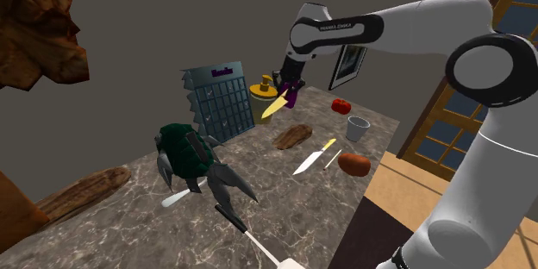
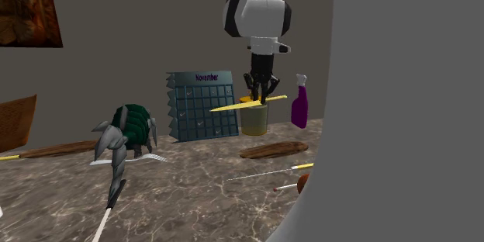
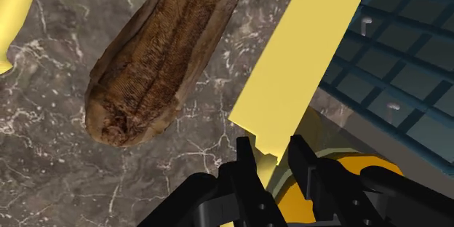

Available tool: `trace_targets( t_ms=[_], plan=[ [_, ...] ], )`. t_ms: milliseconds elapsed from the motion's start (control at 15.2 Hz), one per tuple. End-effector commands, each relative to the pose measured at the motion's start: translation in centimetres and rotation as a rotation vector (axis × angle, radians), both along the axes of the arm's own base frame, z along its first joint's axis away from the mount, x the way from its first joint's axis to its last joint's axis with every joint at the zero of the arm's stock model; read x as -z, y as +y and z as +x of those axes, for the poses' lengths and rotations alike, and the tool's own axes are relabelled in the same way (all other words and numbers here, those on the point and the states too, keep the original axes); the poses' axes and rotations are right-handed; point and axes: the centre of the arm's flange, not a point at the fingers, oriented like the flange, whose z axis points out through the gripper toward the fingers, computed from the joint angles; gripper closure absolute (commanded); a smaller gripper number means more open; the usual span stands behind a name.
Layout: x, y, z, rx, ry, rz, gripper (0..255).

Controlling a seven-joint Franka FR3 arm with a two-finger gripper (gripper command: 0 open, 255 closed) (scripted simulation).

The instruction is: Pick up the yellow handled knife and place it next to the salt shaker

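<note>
My black gripper (image 1: 289,93) (image 2: 261,93) (image 3: 271,149) hangs above the back of the marble table (image 1: 103,224), shut on an all-yellow knife (image 1: 276,104) (image 2: 247,103) (image 3: 305,65). The fingers clasp one end, and the blade sticks out roughly level toward the calendar (image 1: 220,99) (image 2: 202,107) (image 3: 393,80). Right under the hand stands a yellow-topped shaker jar (image 1: 261,103) (image 2: 254,118) (image 3: 295,200). A second knife (image 1: 312,157) (image 2: 267,174), white-bladed with a yellow handle (image 3: 16,11), lies flat on the table nearer the front.
A brown leaf-shaped slab (image 1: 293,135) (image 2: 273,150) (image 3: 160,58) lies beside the jar. A purple spray bottle (image 2: 299,102) stands behind it. A white cup (image 1: 358,127), a red item (image 1: 340,104) and a reddish lump (image 1: 353,165) sit near the table's edge. A green spiked figure (image 1: 185,151) (image 2: 128,128) stands mid-table.
</note>
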Motion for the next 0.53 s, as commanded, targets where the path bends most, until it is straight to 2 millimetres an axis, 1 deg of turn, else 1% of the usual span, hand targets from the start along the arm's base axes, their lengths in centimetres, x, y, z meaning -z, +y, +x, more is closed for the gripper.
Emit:
trace_targets(
  t_ms=[0,462],
  plan=[
    [-0.2,1.8,-1.3,0.000,0.000,0.000,255],
    [-0.2,9.0,-7.2,0.000,0.000,0.000,255]
  ],
)
